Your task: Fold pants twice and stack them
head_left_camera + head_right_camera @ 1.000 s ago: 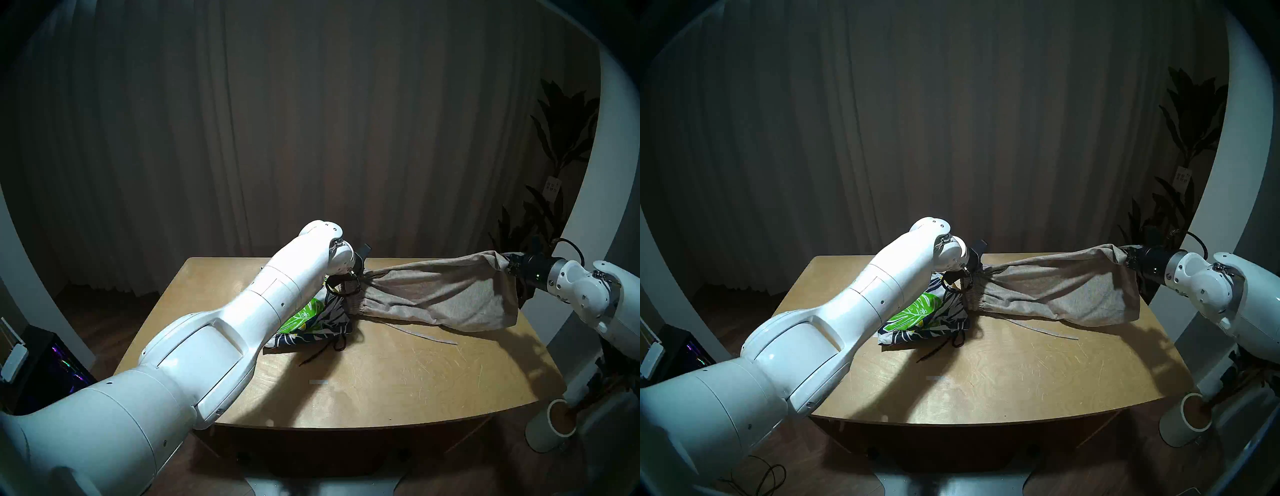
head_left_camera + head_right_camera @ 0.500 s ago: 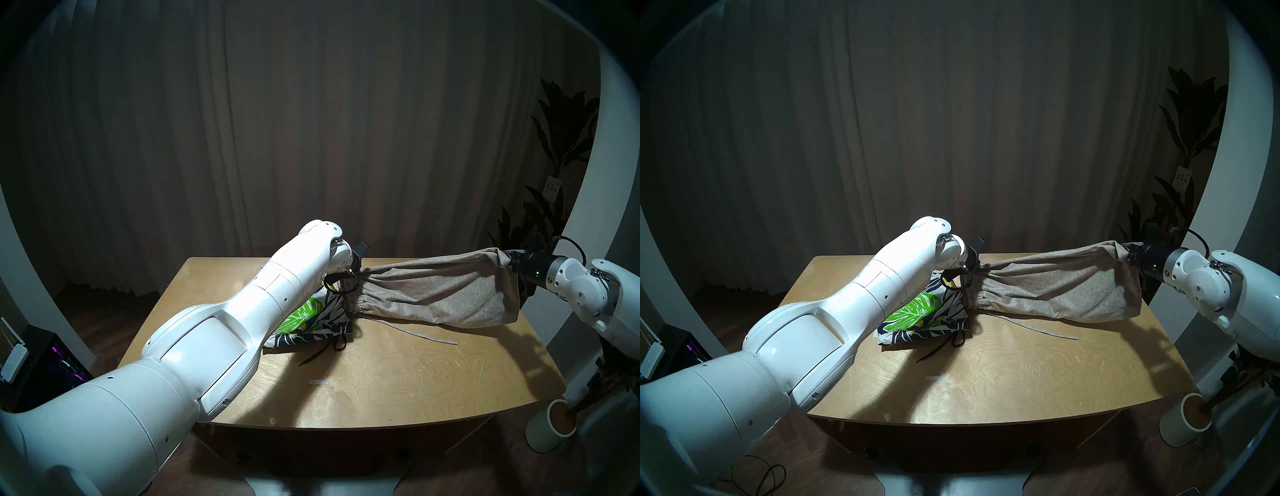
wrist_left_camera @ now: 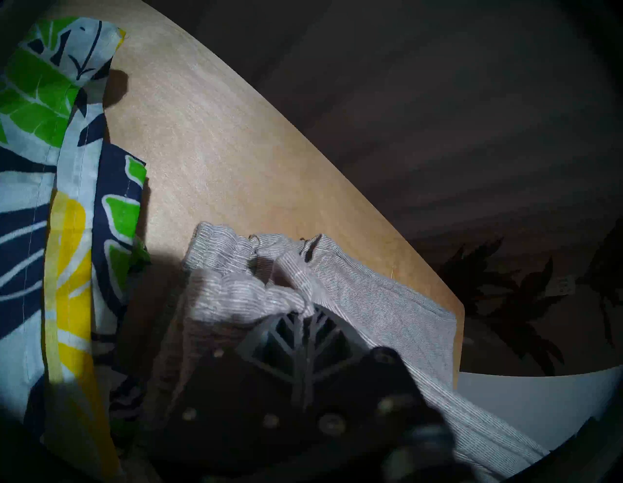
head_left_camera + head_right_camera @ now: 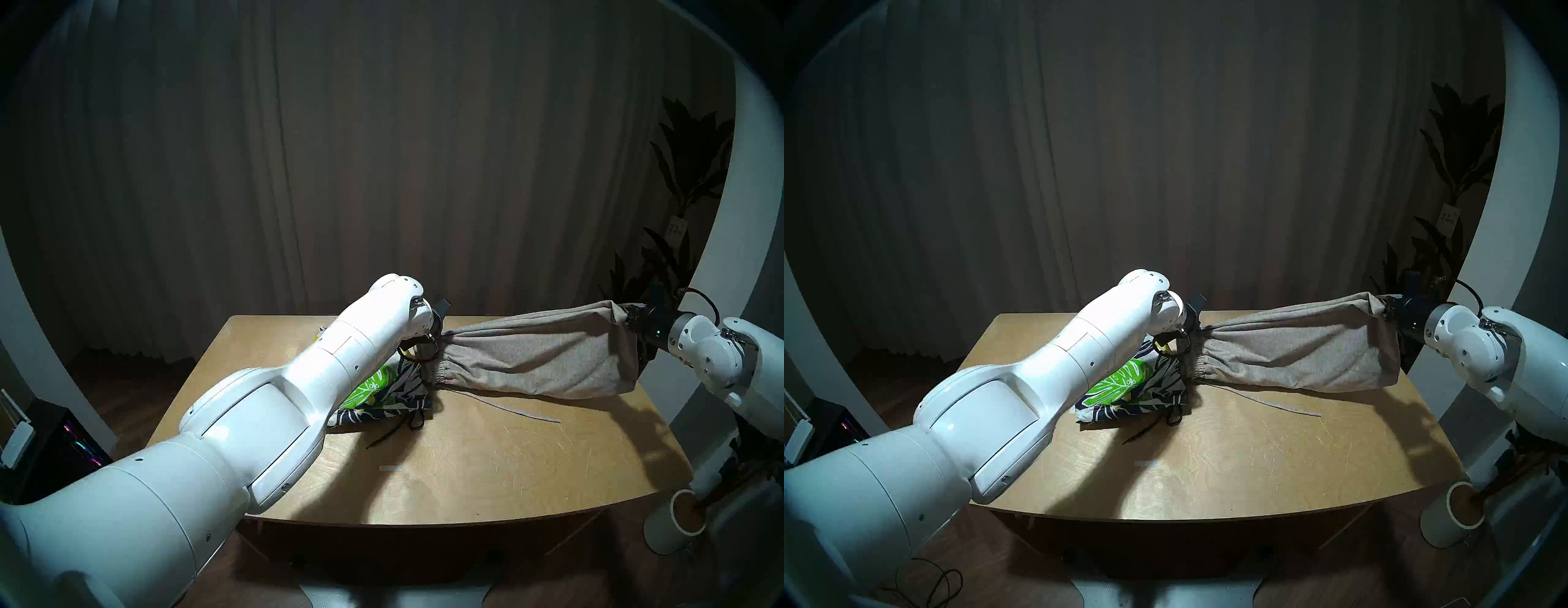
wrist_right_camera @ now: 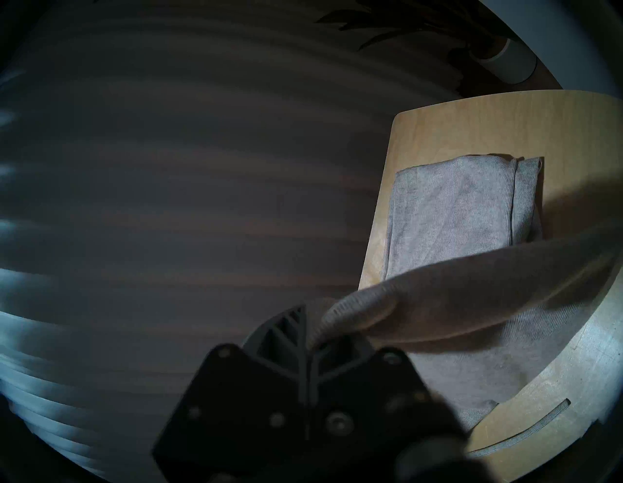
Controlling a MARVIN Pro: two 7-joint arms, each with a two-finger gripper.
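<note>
The light-grey shorts (image 4: 539,361) (image 4: 1293,356) hang stretched between both grippers over the far right half of the wooden table (image 4: 488,467). My left gripper (image 4: 437,339) (image 3: 305,313) is shut on their gathered elastic waist (image 3: 242,270). Beyond the table's right edge, my right gripper (image 4: 628,318) (image 5: 308,323) is shut on the leg end (image 5: 364,313). Their grey drawstring (image 4: 522,409) trails on the table. The leaf-print shorts (image 4: 390,395) (image 4: 1136,390) (image 3: 67,202) lie folded under my left forearm, black drawstring (image 4: 390,433) loose in front.
A white cylindrical pot (image 4: 674,526) stands on the floor off the table's front right corner. A tall plant (image 4: 687,170) is at the back right, a dark box with lights (image 4: 63,441) at the left. Curtains hang behind the table.
The right gripper has drawn slightly up and to the right, pulling the grey shorts tauter. My left arm's elbow has shifted a little; its gripper stays put.
</note>
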